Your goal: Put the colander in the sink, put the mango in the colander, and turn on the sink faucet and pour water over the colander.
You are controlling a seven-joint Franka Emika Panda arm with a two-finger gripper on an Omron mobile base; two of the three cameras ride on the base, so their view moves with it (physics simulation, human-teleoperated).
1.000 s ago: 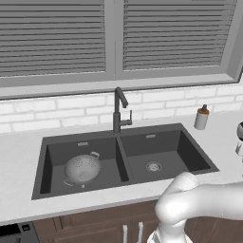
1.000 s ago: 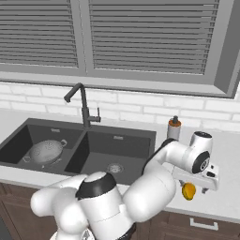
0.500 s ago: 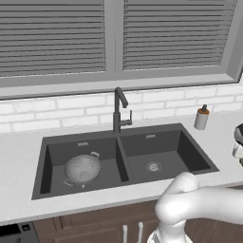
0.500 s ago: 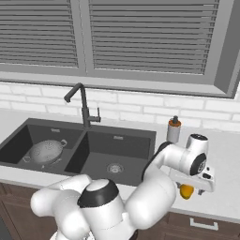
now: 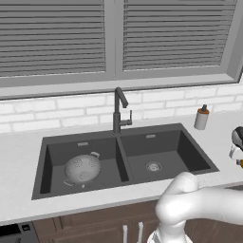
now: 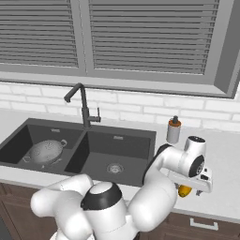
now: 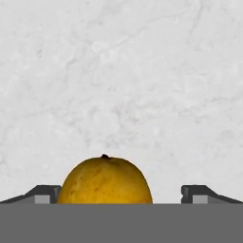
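Lower than half a second ago, the gripper [image 7: 121, 195] now hangs close over the mango [image 7: 105, 181], and in the right base view the hand has come a little nearer to the sink [image 6: 140, 174] while the fruit shows just under it. Its jaws stand wide apart, and nothing is held. In the hand view the mango sits between the two finger tips, closer to one of them, with a clear gap to the other. It lies on the pale counter [image 6: 220, 197] to the right of the sink, near the front edge, and the soap bottle [image 6: 174, 130] stands farther back. The colander [image 5: 82, 168] already rests in the left basin of the sink, left of the sink faucet [image 5: 119, 110]. The step in hand, as I judge, is to pick up the mango. To do it well, the hand should shift sideways until the fruit is centred, then go down so the pads meet its widest part, and close slowly, because a round fruit can roll away if one finger touches first.
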